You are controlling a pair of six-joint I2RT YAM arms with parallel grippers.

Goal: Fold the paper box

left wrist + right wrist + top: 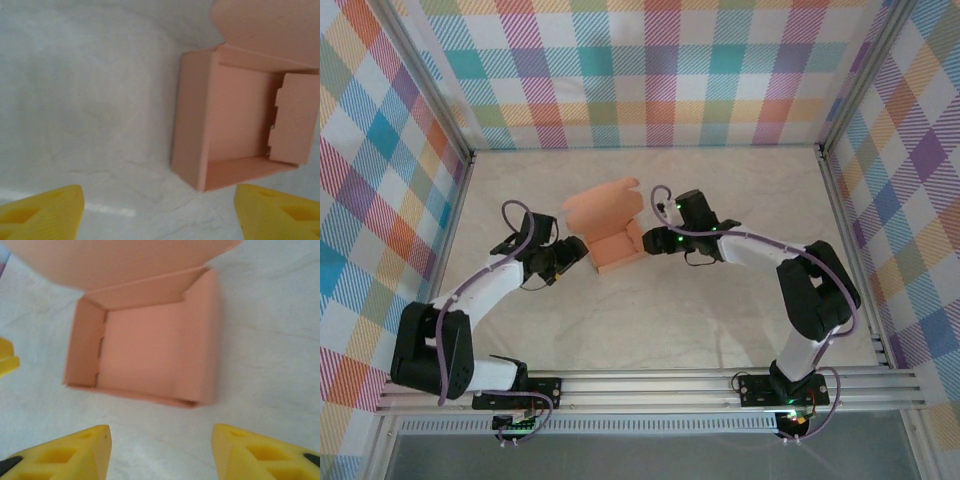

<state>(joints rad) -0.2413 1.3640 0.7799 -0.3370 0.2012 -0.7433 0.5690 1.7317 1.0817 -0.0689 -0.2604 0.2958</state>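
The pale wrinkled desk [650, 330] between plaid walls [650, 70] carries the open paper box [617, 248]; left fingers [45, 212] and right fingers [65, 455] stand apart, both empty.

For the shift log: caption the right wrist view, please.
Walls up, lid flap open, the paper box rests on the table ahead of the open right gripper.

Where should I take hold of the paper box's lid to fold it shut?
Probably the lid at its free edge, pinched across the card, coming from the right with the right gripper: it stands open behind the paper box, hinged at the back wall.
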